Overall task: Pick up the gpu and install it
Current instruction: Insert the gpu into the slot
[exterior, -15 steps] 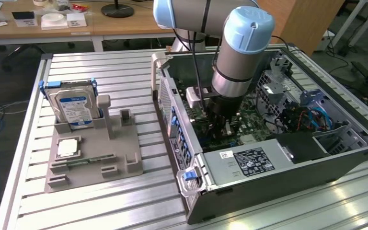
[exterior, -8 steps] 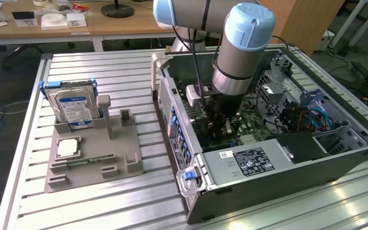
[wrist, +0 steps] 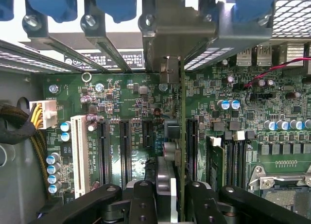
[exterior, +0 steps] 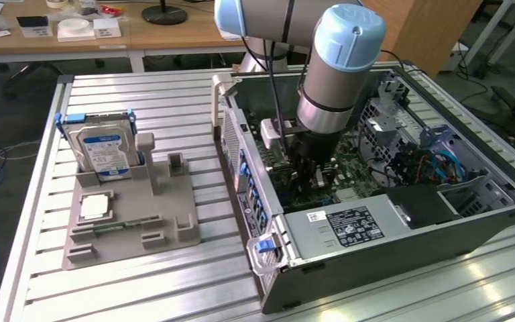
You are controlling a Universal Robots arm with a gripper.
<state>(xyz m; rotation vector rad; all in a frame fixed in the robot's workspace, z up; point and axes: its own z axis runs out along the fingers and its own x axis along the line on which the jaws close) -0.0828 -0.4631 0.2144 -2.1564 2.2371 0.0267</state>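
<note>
The hand (wrist: 167, 195) is pinching the gpu (wrist: 171, 136) edge-on, holding it inside the case (exterior: 401, 241) over the motherboard (wrist: 126, 112) slots; seating is not yet done.

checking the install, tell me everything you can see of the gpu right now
The gpu is seen edge-on in the wrist view: a thin card standing upright over the green motherboard, its grey metal bracket at the case's rear slots. The gripper is shut on its near edge. Whether it is fully seated cannot be told.
</note>
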